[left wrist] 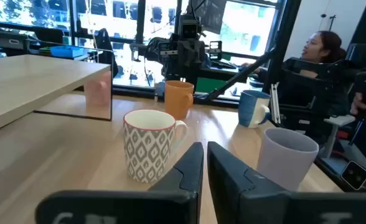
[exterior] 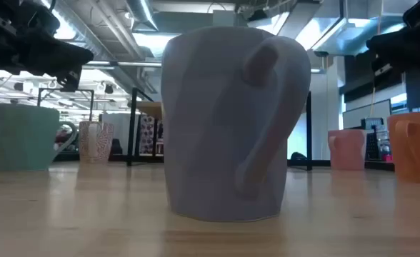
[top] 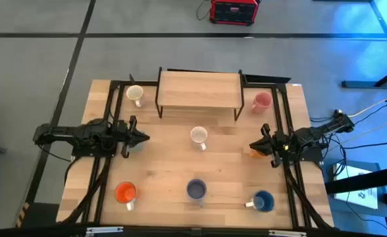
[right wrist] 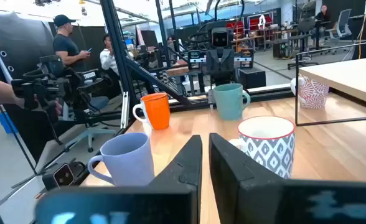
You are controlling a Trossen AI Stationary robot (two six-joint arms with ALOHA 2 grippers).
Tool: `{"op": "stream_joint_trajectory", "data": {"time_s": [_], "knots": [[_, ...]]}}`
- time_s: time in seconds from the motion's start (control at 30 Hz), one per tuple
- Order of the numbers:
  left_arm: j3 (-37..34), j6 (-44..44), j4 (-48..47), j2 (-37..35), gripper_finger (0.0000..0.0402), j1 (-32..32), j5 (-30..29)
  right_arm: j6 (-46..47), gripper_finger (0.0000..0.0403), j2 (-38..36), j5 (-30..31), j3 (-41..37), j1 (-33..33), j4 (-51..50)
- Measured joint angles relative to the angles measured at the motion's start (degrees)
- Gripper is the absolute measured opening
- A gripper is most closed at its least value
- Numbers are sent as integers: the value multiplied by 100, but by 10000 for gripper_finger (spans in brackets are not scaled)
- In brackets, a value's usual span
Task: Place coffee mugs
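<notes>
High view shows both arms idle at the table's edges: the left gripper (top: 139, 137) at the left side, the right gripper (top: 254, 145) at the right, each with jaws pressed together and empty. Between them stands the patterned white mug (top: 199, 136). Bright orange mug (top: 126, 193), lavender-grey mug (top: 196, 189) and blue mug (top: 262, 201) line the near edge; cream mug (top: 135, 94) and pink mug (top: 261, 101) flank the wooden shelf (top: 199, 90).

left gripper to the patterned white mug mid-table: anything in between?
Nothing visible. The left gripper, shut, sits at the table's left side, and the high view shows only bare wood between it and the patterned white mug. Its wrist view shows that mug just ahead of the fingertips.
</notes>
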Motion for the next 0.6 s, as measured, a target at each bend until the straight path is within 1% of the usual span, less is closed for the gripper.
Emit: {"op": "stream_joint_trajectory", "data": {"time_s": [0.27,0.43,0.53,0.6], "knots": [[0,0,17,0,18,0,-167,148,19,2,30,0,0,10],[0,0,245,2,18,1,-229,157,19,2,57,0,-1,13],[0,1,436,2,18,0,-443,157,19,2,57,0,-2,13],[0,-3,731,2,18,0,-521,157,19,2,57,0,-2,13]]}}
